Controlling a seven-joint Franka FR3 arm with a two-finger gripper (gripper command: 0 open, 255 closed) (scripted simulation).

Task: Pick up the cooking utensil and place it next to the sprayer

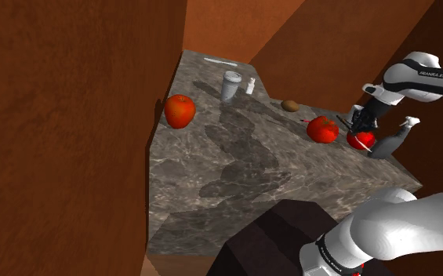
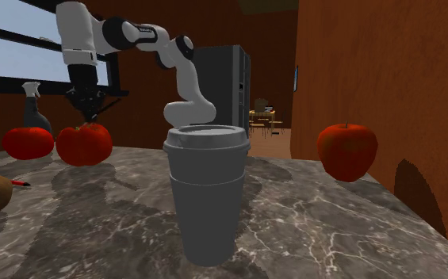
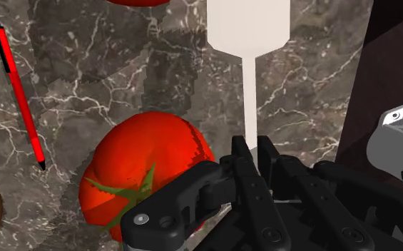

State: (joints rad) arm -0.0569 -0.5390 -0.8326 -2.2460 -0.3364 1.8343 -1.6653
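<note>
Your claw (image 3: 250,158) grips the spatula (image 3: 248,27) by its thin, stiff handle; it looks light and may swivel.

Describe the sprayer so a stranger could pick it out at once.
On the marble countertop, go to the shoulder view's right corner, where two tomatoes lie. The sprayer stands just past them: a slim grey bottle with a pale trigger head, unlike its round red neighbours.
</note>
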